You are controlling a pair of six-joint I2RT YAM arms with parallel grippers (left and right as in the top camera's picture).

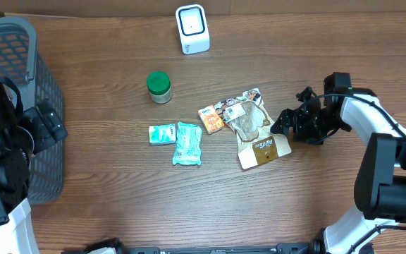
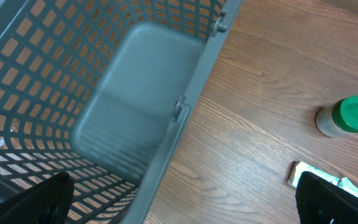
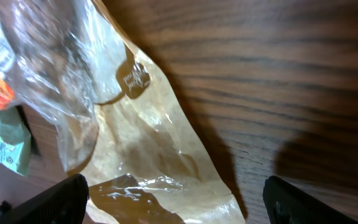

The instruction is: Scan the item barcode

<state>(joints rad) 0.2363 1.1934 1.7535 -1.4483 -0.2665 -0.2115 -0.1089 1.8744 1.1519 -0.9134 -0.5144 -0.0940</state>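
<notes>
Your right tool is spread wide and grips nothing. It sits low at the right edge of the brown bag, which lies flat on the worktop. In the right wrist view the crinkled bag fills the space below the two fingers. It has a clear window and a small gold stamp whose writing is too blurred to read. A pale word on the bag's brown end in the overhead view is too small to read.

Just left of the bag lie an orange packet and two teal packets, and a green-lidded jar stands beyond them. The white scanner stands at the far edge, well apart from the bag.

Your left tool is also fully open and empty, above the grey basket.
</notes>
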